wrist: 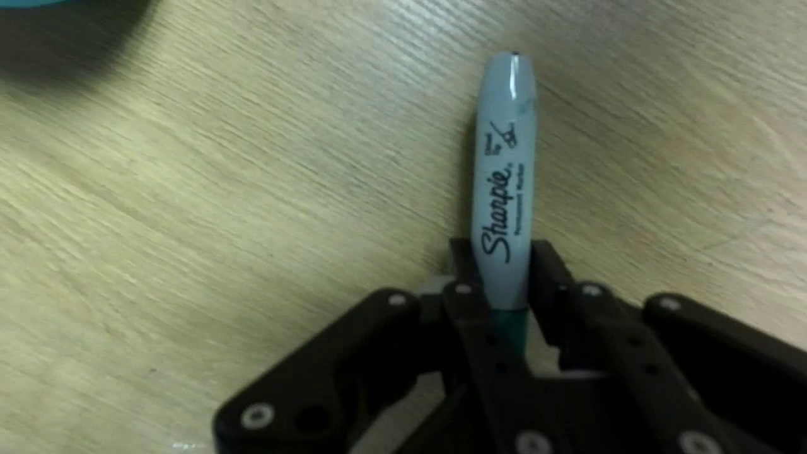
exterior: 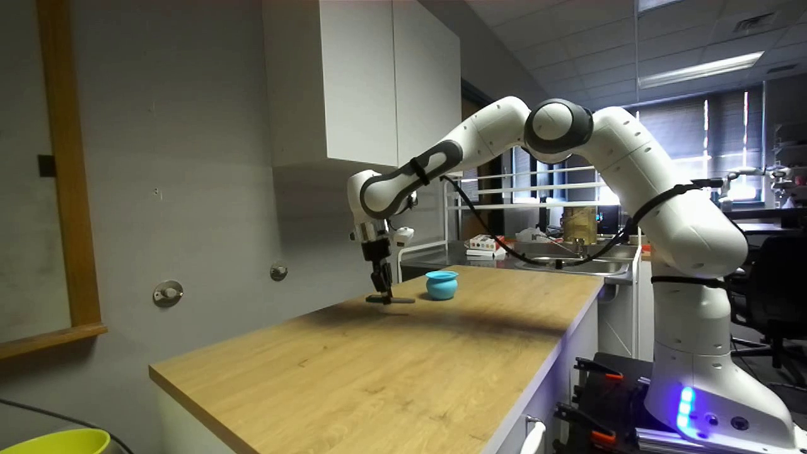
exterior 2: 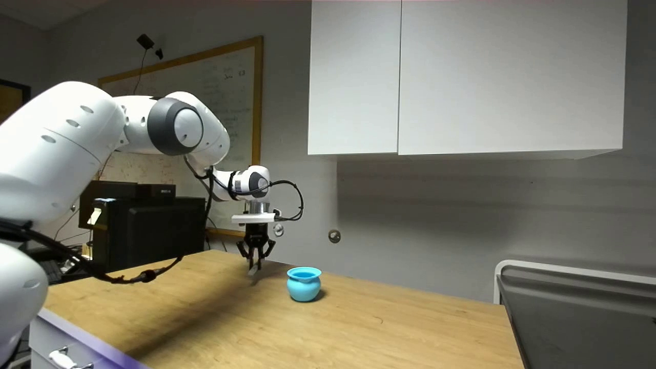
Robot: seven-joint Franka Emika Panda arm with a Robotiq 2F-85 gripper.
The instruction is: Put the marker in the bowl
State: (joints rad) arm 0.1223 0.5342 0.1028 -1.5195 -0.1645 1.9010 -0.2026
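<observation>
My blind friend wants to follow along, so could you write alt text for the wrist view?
A black robot gripper holds a gray-and-green Sharpie marker, its gray end pointing toward the top of the picture. Beneath is a wood-grain tabletop; a sliver of the blue bowl shows in the top left corner.

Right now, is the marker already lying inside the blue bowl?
No, the wrist view shows the tool gripping the marker, apart from the blue bowl, whose edge shows in the top left corner.
</observation>
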